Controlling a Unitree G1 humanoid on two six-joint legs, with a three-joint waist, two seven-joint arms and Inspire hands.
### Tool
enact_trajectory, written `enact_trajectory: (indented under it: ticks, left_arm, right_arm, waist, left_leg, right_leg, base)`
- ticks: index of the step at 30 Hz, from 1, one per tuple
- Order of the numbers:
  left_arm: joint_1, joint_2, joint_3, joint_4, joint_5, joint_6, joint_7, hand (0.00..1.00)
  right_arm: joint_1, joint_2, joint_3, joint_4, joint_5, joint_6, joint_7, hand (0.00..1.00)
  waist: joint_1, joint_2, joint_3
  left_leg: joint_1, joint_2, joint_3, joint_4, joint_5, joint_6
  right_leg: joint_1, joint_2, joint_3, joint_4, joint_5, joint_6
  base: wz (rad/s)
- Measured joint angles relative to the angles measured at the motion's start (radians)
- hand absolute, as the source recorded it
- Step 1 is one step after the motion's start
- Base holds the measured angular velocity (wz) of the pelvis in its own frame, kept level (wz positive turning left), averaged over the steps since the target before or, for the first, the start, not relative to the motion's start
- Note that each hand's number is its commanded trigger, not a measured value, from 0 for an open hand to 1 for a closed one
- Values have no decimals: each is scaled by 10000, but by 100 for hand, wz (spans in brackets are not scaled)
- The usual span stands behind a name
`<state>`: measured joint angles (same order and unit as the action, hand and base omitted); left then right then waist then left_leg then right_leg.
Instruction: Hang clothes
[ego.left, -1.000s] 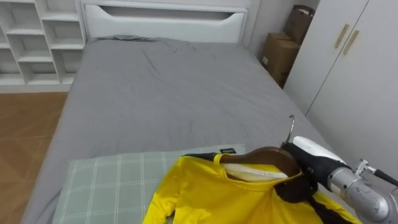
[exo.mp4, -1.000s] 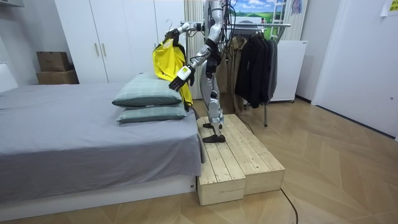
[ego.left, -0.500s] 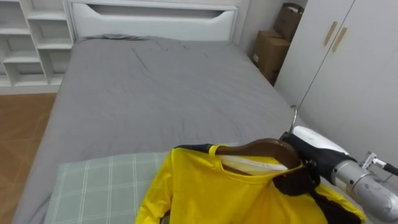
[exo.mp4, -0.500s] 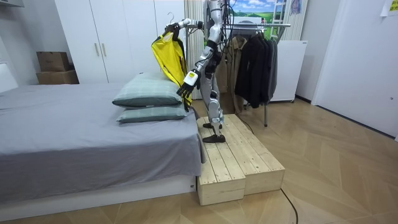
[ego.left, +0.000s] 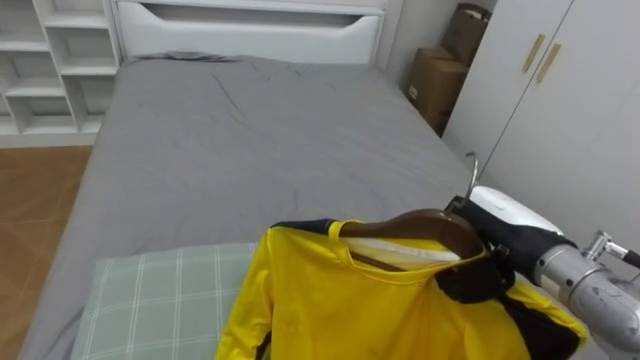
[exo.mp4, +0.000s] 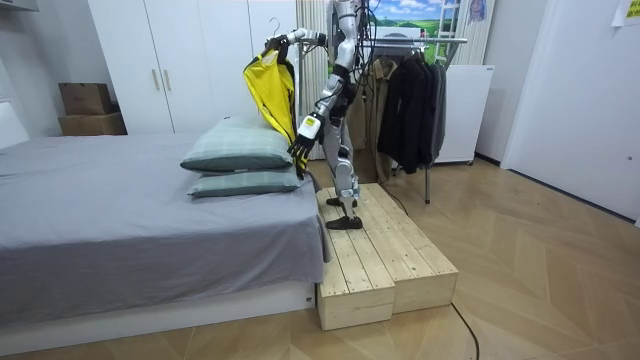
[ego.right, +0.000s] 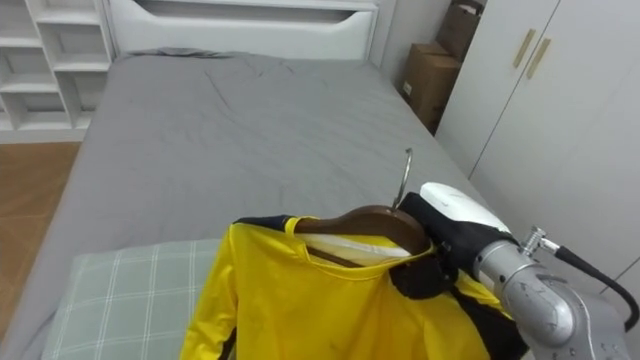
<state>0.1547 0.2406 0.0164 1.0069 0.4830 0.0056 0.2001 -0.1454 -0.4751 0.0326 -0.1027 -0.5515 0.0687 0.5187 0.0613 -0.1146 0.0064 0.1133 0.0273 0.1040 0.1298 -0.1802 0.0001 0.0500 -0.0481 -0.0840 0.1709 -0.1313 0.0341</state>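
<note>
Room view: robot stands on a low wooden platform (exo.mp4: 385, 255) at the pillow end of a grey bed (ego.left: 260, 140), facing the bed, its back to a clothes rack (exo.mp4: 430, 40) hung with dark garments (exo.mp4: 410, 100). Its right arm is raised and stretched toward the wardrobe side.

Right hand (ego.left: 488, 262) has its dark fingers curled tight round the neck of a brown wooden hanger (ego.left: 420, 225), just below the metal hook (ego.left: 470, 172), which sticks up clear of the hand. The yellow shirt (ego.left: 350, 310), black trim at collar and shoulder, is draped on that hanger and hangs in the air above the bed's corner, not on the rack.

Directly under the shirt in the eye views is a green plaid pillow (ego.left: 150, 300); the room view shows two of them stacked, with the shirt's lower edge just beside the top one. Left hand (exo.mp4: 303, 135) hangs low near the pillows, by the shirt's hem; it is open.

White wardrobe doors (ego.left: 570, 110) stand close on the robot's right, near the hanger. Cardboard boxes (ego.left: 440, 85) sit at the far end of the wardrobe. A white headboard (ego.left: 250, 25) closes the bed's far end, and a white shelf unit (ego.left: 50, 60) is at far left.
</note>
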Motion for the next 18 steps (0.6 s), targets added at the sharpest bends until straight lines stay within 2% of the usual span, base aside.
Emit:
enact_trajectory:
  ticks: [6, 8, 12, 18]
  left_arm:
    - [37, -43, 4, 1, 1, 256, -171, 0]
    - [39, -92, 5, 1, 1, 393, -229, 0]
    - [38, -161, 26, -1, -2, 409, -366, 0]
    - [37, -275, 191, -4, -24, 409, -366, 0]
  right_arm:
    - [1, 3, -50, -132, -9, 274, 202, 100]
    - [3, 4, -54, -221, -5, 402, 203, 100]
    - [3, 45, -55, -400, 2, 490, 204, 100]
    - [82, 317, -55, -705, -11, 564, 203, 100]
  waist:
    - [2, 77, 26]
    - [-7, 117, 12]
    - [14, 190, -17]
    - [12, 256, 2]
  left_leg:
    - [0, 0, 0, -4, 0, 0]
    - [2, 0, 1, -3, 0, 0]
    - [2, 0, 1, -2, 0, 0]
    - [19, 0, 1, 19, 1, 0]
  right_leg:
    - [-1, -1, -2, 0, 0, 0]
    - [0, -1, -3, 1, 0, 0]
    - [1, -2, 0, 12, 0, 0]
    - [13, -6, 2, 44, 0, 0]
  base:
    - [0]
    - [0]
    - [0]
    - [0]
